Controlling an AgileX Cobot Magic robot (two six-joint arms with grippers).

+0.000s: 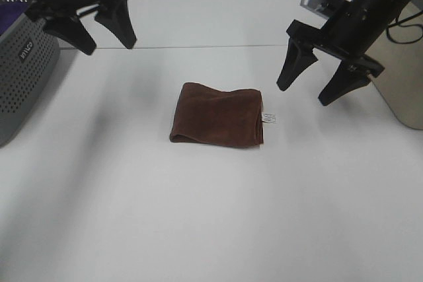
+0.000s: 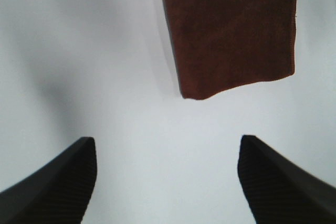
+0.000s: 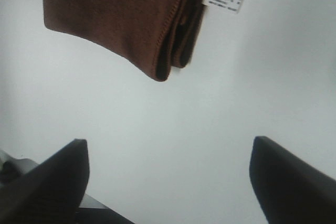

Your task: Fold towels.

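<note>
**Operator:** Currently, where does the towel lie relative to each tool?

**Technician:** It lies folded at the centre of the table, long axis left to right, white tag at its right edge. Both grippers hang to either side of it, spread wide, holding nothing. The right gripper appears nearer, just beyond the tag end; the left gripper is well apart, beside the grey basket.

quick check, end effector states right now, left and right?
Left end effector: open, empty, raised clear of the folded brown towel.
Right end effector: open, empty, raised beside the towel's white tag.
</note>
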